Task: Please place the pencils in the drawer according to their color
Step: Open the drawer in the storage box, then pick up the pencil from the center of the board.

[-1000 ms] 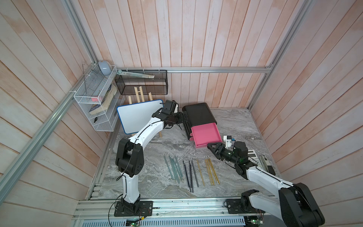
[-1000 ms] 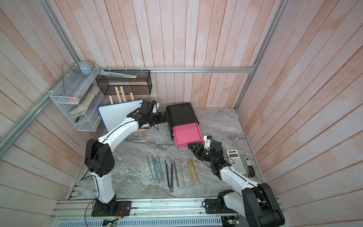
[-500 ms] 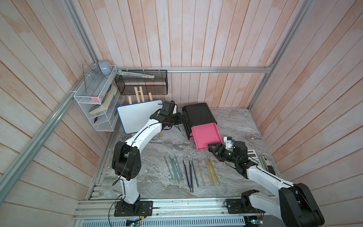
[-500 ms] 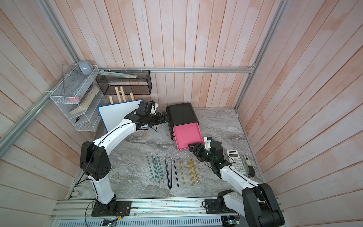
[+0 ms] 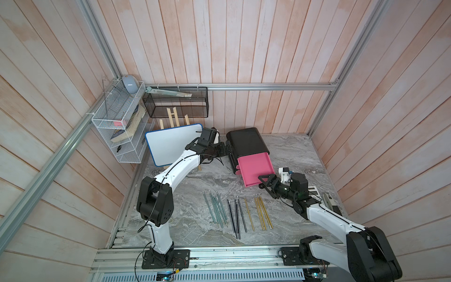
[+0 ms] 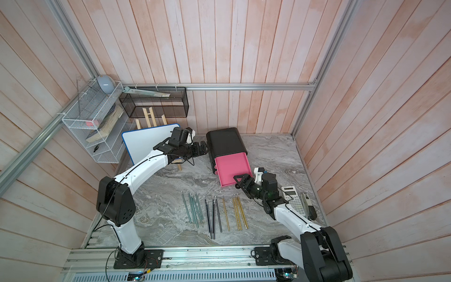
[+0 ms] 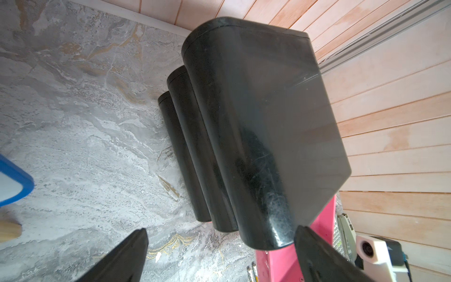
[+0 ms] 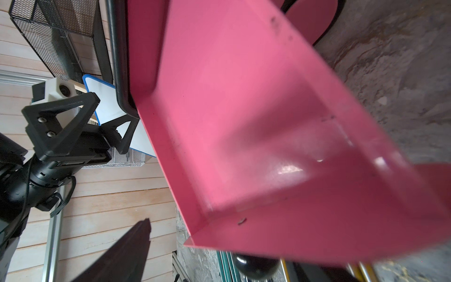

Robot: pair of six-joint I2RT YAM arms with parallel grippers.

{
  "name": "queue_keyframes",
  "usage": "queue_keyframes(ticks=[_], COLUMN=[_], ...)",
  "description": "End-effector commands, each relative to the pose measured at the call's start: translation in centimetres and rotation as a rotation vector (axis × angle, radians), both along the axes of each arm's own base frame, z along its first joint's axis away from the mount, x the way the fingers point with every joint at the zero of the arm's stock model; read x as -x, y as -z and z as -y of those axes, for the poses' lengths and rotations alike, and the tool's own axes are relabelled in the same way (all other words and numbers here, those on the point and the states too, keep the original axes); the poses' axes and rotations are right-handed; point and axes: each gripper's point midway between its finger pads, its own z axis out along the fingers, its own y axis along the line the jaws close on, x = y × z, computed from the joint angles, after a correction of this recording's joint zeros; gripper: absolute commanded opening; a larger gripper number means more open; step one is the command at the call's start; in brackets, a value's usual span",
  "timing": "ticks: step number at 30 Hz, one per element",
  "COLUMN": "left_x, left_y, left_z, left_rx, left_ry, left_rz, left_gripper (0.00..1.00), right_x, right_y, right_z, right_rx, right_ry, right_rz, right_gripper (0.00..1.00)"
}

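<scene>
The drawer (image 5: pixel 246 142) (image 6: pixel 225 141) is a black cabinet at the back of the table, with its top pink tray (image 5: pixel 255 171) (image 6: pixel 233 168) (image 8: pixel 256 122) pulled out and bare inside. My right gripper (image 5: pixel 264 182) (image 6: pixel 240 182) is open at the tray's front, jaws either side of the black knob (image 8: pixel 253 266) without touching it. My left gripper (image 5: pixel 225 150) (image 6: pixel 203 149) (image 7: pixel 220 229) is open at the cabinet's (image 7: pixel 256 134) left side, one fingertip (image 8: pixel 131 124) against its edge. The pencils lie in rows in front: teal (image 5: pixel 216 207), black (image 5: pixel 235 212), yellow (image 5: pixel 262 211).
A blue-rimmed whiteboard (image 5: pixel 173 144) leans on a wooden easel behind my left arm. A white wire rack (image 5: pixel 117 136) and a black mesh basket (image 5: pixel 175 105) hang on the walls. A calculator (image 6: pixel 294 200) and a dark stapler-like thing (image 6: pixel 308 207) lie under my right arm.
My right gripper's jaws have spread wide at the tray's front. The tray stays pulled out. My left arm's elbow has shifted slightly while its gripper stays at the cabinet.
</scene>
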Motion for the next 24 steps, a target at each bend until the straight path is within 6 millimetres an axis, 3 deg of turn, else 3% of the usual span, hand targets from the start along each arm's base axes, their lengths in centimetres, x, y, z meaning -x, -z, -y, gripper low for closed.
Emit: queue_keyframes(ticks=[1,8,13,24], left_x=[1.0,3.4,6.2,12.5], left_y=[-1.7,-1.9,-0.6,2.2], left_z=[0.2,-0.4,-1.5,-1.7], left_rx=[0.034,0.032,0.012,-0.07], left_ry=[0.009,0.017,0.017,0.03], left_rz=[0.033,0.03,0.014,-0.015], left_gripper=[1.0,0.99,1.0,1.0], right_x=[0.2,1.4,2.6,6.4], right_y=[-0.7,-1.0,-0.4,5.0], right_z=[0.2,0.8,1.7,4.9], right_rx=[0.021,0.065,0.134,0.455], right_ry=[-0.009,-0.022,-0.026,-0.075], right_rz=[0.021,0.016,-0.002,-0.147], right_gripper=[0.9,0.9,0.9,0.81])
